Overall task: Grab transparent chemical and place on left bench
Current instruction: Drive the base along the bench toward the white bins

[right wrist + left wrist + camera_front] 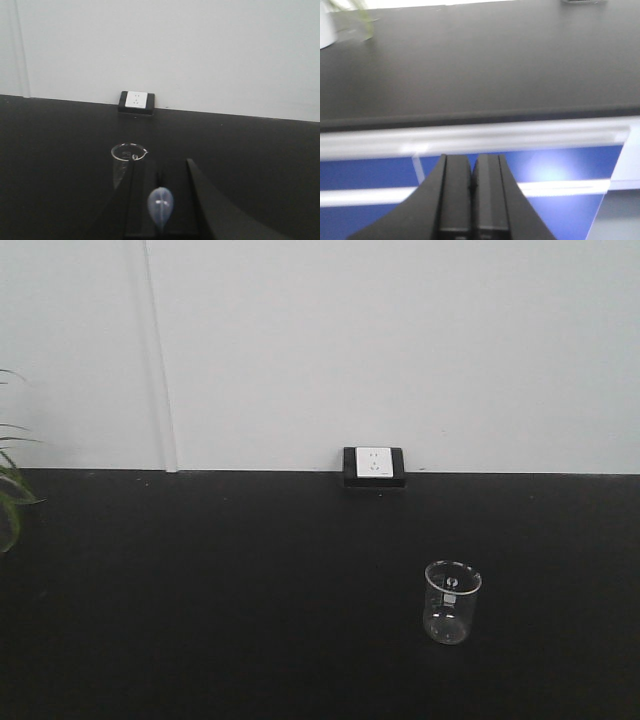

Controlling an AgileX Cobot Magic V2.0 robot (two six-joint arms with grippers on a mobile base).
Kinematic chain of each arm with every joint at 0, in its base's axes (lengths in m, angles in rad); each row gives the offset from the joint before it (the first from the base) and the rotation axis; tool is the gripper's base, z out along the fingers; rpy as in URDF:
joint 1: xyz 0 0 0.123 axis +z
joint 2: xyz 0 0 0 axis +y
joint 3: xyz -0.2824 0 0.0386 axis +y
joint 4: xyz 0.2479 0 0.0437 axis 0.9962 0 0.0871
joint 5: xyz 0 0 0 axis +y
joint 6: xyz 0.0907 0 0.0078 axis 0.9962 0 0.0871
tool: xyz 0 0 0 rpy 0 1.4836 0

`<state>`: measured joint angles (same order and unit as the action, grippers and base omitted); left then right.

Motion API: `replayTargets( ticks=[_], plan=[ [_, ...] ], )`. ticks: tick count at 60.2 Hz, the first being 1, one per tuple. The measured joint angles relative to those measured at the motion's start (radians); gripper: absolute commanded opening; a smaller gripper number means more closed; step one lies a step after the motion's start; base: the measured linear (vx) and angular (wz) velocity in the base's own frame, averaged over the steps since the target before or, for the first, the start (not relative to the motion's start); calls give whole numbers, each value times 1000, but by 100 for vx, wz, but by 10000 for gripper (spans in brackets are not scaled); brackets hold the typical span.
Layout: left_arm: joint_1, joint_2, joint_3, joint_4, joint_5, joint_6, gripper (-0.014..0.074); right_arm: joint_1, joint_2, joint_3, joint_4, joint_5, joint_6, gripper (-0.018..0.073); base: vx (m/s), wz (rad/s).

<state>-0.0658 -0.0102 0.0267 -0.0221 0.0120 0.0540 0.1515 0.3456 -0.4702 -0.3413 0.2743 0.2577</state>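
The left gripper (472, 160) hangs in front of the counter (470, 65), higher than its top and aimed forward. Its two black, flat-sided fingers (457, 195) are pressed together, with only a thin seam between them and nothing held. Just past the tips in the left wrist view is a blue cabinet front (560, 170), then a pale strip (470, 137) running under the counter's front edge.

The right gripper (160, 172) is held high over the counter, pointing straight toward the back edge. Its dark fingers (142, 200) also look drawn together, with a thin seam at the tips. A pale bluish oval blur (160, 206) sits over that seam close to the camera; what it is cannot be told.

The transparent chemical (452, 605), a small clear glass beaker with a pouring lip and a small white mark, stands upright on the counter's right half, out from the back edge. In the right wrist view it (125, 160) stands just beyond the gripper's left finger, apart from both grippers. Its contents cannot be made out.

The counter is matte black and flat. At its back edge, a white socket (374, 464) in a black frame sits against a plain white wall (400, 340). Green plant leaves (10, 495) lean in at the far left edge, and the left wrist view shows a white pot (325, 25) at the far left corner.
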Motion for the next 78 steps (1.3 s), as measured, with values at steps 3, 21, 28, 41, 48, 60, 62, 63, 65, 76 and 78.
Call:
replayTargets(
  ticks=[3,21,28,41,48,60,62,63,65,76,78],
  plan=[
    [0,0,0,0,0,0,-3,0,0,0,0,0,0,-4,-33,29],
    [0,0,0,0,0,0,-3,0,0,0,0,1,0,-4,-35,37],
    [0,0,0,0,0,0,-3,0,0,0,0,1,0,-4,-35,44],
    [0,0,0,0,0,0,-3,0,0,0,0,0,0,-4,-33,44],
    [0,0,0,0,0,0,-3,0,0,0,0,0,0,-4,-30,42],
    [0,0,0,0,0,0,-3,0,0,0,0,0,0,-4,-27,45],
    [0,0,0,0,0,0,-3,0,0,0,0,0,0,-4,-24,53],
    [0,0,0,0,0,0,-3,0,0,0,0,0,0,-4,-24,54],
    [0,0,0,0,0,0,-3,0,0,0,0,0,0,-4,-24,55],
    [0,0,0,0,0,0,-3,0,0,0,0,0,0,-4,-21,61],
    [0,0,0,0,0,0,-3,0,0,0,0,0,0,-4,-18,66]
  ],
)
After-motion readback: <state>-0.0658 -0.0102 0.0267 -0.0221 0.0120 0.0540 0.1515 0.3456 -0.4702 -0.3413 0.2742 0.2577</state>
